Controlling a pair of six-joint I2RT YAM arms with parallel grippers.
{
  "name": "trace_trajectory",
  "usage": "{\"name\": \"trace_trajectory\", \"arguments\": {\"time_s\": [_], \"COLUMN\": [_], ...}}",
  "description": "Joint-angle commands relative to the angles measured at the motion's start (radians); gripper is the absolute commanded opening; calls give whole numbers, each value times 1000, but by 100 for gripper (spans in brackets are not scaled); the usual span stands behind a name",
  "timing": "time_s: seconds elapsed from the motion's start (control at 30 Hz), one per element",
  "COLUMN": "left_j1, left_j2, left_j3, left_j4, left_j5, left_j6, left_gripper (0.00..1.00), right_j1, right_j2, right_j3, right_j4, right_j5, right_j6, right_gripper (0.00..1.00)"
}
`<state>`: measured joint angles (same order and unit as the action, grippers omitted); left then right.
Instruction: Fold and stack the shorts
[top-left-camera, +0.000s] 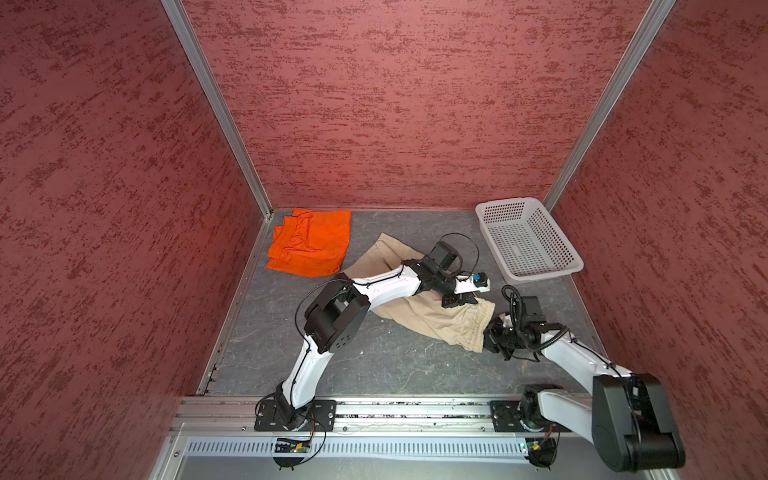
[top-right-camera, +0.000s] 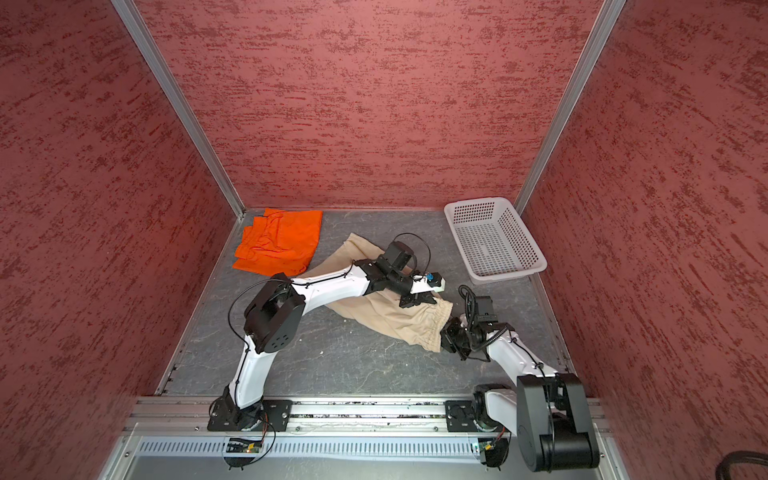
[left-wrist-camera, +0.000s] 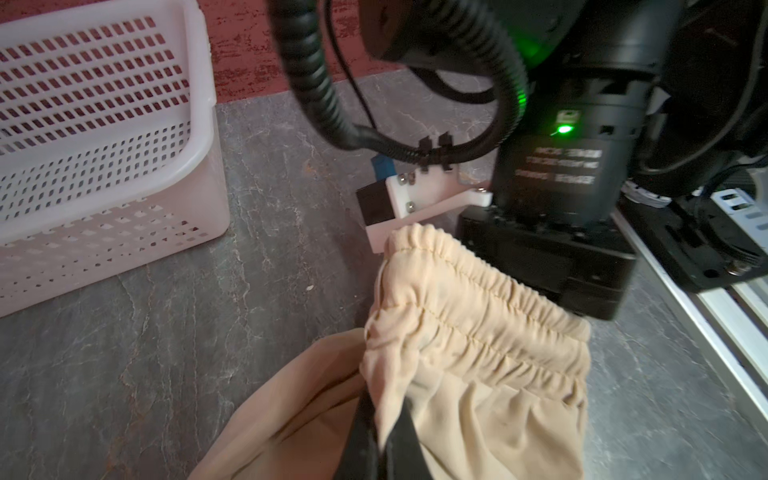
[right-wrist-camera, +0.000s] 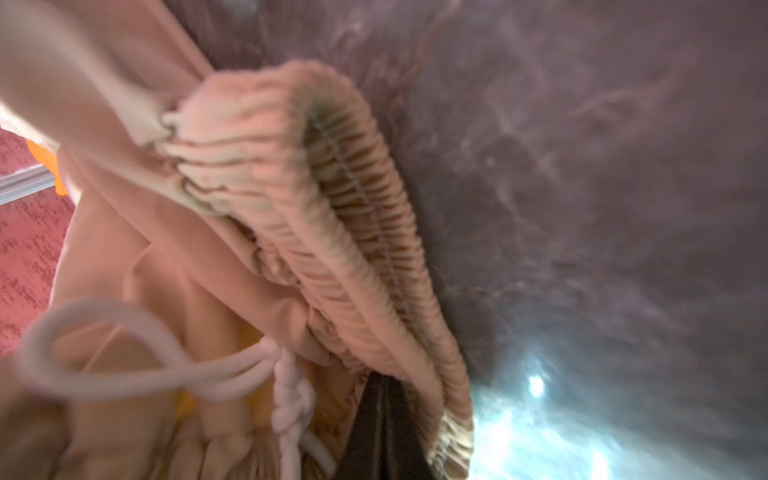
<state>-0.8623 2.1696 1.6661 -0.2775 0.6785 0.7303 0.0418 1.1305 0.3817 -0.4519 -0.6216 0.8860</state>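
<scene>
The beige shorts (top-left-camera: 440, 322) (top-right-camera: 395, 316) lie crumpled mid-table, with the gathered waistband (left-wrist-camera: 478, 316) toward the right. My left gripper (top-left-camera: 459, 300) (left-wrist-camera: 384, 409) reaches across them and is shut, pinching a fold of cloth at the waistband's far end. At the waistband's near end my right gripper (top-left-camera: 490, 336) (right-wrist-camera: 380, 386) has its black fingers closed together under the raised waistband (right-wrist-camera: 353, 249), which hides their tips. A white drawstring (right-wrist-camera: 124, 365) loops beside them. The orange shorts (top-left-camera: 309, 243) (top-right-camera: 278, 243) lie folded flat in the back left corner.
A white perforated basket (top-left-camera: 540, 276) (top-right-camera: 505, 274) (left-wrist-camera: 195, 83) stands at the back right, close to the arms. Red walls enclose the grey table on three sides. An aluminium rail (top-left-camera: 374, 409) with both arm bases runs along the front edge.
</scene>
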Motion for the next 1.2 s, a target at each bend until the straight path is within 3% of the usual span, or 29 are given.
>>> {"name": "trace_trajectory", "arguments": {"time_s": [0.0, 0.1, 0.23, 0.47, 0.57, 0.67, 0.73, 0.83, 0.97, 1.17], "left_j1": [-15, -26, -39, -60, -68, -61, -54, -32, 26, 167], "left_j2": [57, 101, 156, 218, 238, 209, 167, 84, -39, -236], "left_j3": [59, 88, 135, 209, 243, 237, 218, 175, 116, -78], "left_j4": [-21, -37, -81, -148, -181, -162, -129, -70, -16, 5], "left_j5": [-57, -91, -133, -172, -194, -186, -201, -223, -269, -309], "left_j6": [-20, -24, -22, -11, -8, -57, -105, -170, -321, -620], "left_gripper": [0, 1, 2, 8, 20, 42, 57, 68, 72, 71], "right_j1": [4, 3, 3, 3, 4, 8, 14, 23, 88, 287], "right_j2": [-73, -171, -276, -291, -281, -272, -269, -266, -247, -145], "right_j3": [69, 159, 253, 307, 301, 296, 299, 300, 296, 291], "right_j4": [-169, -356, -501, -507, -456, -410, -390, -351, -273, -131], "right_j5": [146, 296, 426, 417, 372, 340, 337, 326, 311, 333], "right_j6": [8, 9, 39, 19, 18, 18, 22, 36, 76, 171], "right_gripper": [17, 27, 29, 28, 27, 25, 23, 19, 9, 1]}}
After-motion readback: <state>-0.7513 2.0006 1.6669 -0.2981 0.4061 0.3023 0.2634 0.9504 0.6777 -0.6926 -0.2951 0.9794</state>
